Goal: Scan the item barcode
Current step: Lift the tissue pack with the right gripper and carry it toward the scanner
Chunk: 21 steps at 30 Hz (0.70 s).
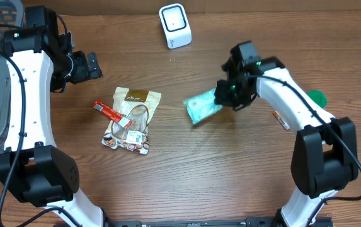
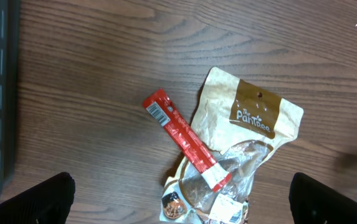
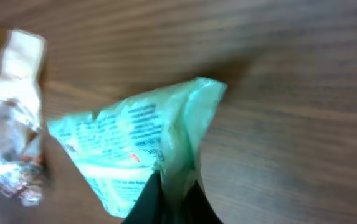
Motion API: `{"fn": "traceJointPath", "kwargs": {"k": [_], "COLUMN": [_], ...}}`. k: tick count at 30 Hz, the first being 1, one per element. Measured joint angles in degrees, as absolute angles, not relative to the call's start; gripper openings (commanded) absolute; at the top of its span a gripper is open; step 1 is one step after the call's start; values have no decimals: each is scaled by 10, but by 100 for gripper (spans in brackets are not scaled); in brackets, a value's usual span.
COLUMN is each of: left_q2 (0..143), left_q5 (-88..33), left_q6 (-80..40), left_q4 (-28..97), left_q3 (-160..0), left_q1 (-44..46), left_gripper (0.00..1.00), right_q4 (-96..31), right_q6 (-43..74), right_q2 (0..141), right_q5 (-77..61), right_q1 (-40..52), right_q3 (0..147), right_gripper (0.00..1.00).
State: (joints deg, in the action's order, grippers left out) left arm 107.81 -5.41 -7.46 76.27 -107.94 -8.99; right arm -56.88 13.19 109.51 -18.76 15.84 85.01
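While right fingers (image 3: 142, 202) clamp a mint-green plastic packet (image 1: 202, 107), left fingers (image 2: 41, 199) apart: carrying, seemingly; next, barcode toward white boxy scanner (image 1: 175, 25) beyond.

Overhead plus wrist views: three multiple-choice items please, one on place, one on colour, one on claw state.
1. Where does the red stick packet lie?
A) in the basket
B) across the tan snack pouch
C) beside the scanner

2. What colour is the packet held by the right claw?
A) mint green
B) yellow
C) black

3. What state is the left claw in?
A) shut on the stick packet
B) shut on the pouch
C) open, holding nothing

Answers:
1 B: in the left wrist view the stick overlaps the pouch's lower left.
2 A: a pale green wrapper is pinched between the fingers.
3 C: its fingers stand wide apart, nothing gripped.
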Motion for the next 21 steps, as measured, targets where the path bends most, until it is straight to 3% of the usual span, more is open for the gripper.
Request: {"fn": "traceJointPath", "kwargs": {"k": [10,15,21], "left_q2": [1078,1078,1078], "left_q5": [-54,-54,-54], "left_q6": [-75,-75,-75], "left_q4": [763,763,763], "left_q3": [-1079,-1079,-1079], "left_q1": [-90,-90,-90], "left_gripper": [100,100,100], "right_q4": [-792,-805,-735], "right_q6": [-14,-65,-82], "right_q2": [1092,1091,1092], "right_q5": [-225,-242,-190], "right_q1": [154,154,154], "right_q3": [1101,1106,1106], "right_gripper": [4,4,4]}}
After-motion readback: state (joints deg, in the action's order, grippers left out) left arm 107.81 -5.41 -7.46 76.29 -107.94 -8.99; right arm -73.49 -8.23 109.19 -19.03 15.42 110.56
